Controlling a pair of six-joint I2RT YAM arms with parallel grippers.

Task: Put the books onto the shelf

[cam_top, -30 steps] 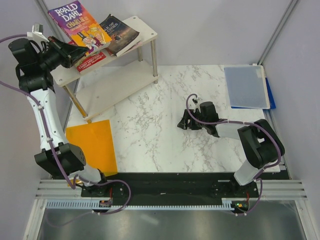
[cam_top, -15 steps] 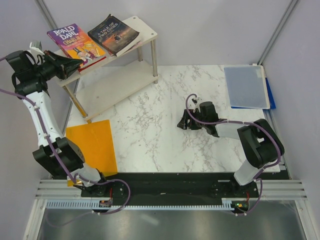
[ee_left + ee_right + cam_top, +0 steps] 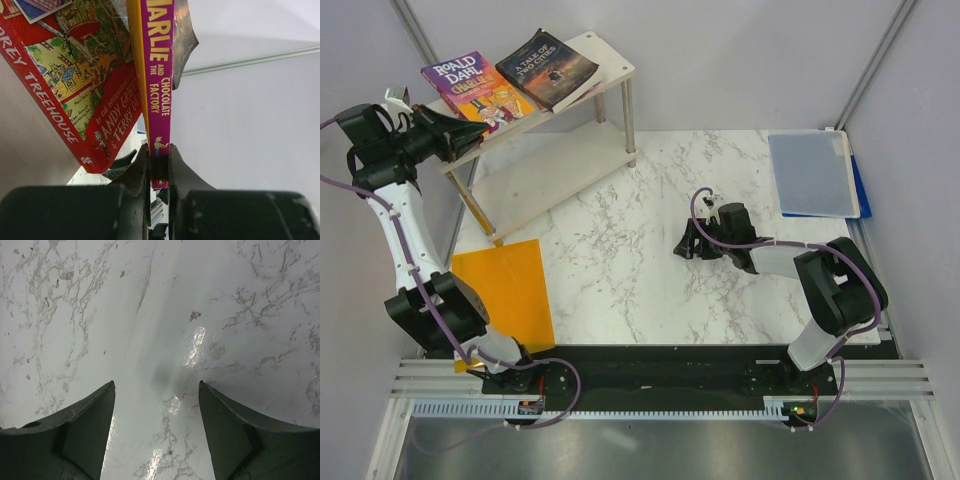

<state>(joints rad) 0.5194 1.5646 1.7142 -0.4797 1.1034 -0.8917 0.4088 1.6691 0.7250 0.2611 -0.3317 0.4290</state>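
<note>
My L tool grips Roald Dahl book by spine at shelf top; R tool released, above table.

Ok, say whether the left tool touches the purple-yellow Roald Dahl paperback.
Touching. Left wrist view: the left tool pinches the purple-yellow Roald Dahl paperback at its spine.

The shelf stands upper left in the top view; on its upper board the Roald Dahl book lies left of A Tale of Two Cities (just beside it); sheet lower left; folder upper right.
</note>
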